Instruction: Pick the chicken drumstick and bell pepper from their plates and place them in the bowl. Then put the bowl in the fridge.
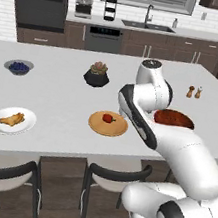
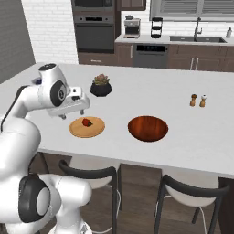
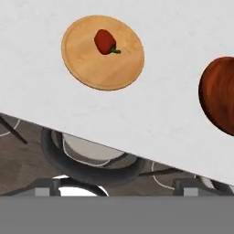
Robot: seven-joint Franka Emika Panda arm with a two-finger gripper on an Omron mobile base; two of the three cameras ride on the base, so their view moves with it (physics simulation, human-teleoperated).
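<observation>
Left base view: the table (image 1: 57, 97) carries a white plate (image 1: 11, 121) at its near left edge, with the chicken drumstick (image 1: 12, 119) lying on it. To the right of that plate sits the wooden plate (image 1: 108, 123), the bell pepper (image 1: 109, 118) resting near its centre. Beyond the wooden plate stands a black plant pot (image 1: 97, 75); a small bowl of dark berries (image 1: 19, 67) sits far left of the pot. The reddish-brown bowl (image 1: 174, 118) lies right of the wooden plate, partly hidden behind the arm.

Right base view: the tool (image 2: 81, 109) hangs above the wooden plate's left rim, clear of the pepper. The reddish-brown bowl stands empty right of the wooden plate, apart from it. Two shakers (image 2: 198, 100) stand further right.

Hand view: the pepper lies on the wooden plate, stem pointing toward the bowl. The tool's jaws stand wide, holding nothing.
</observation>
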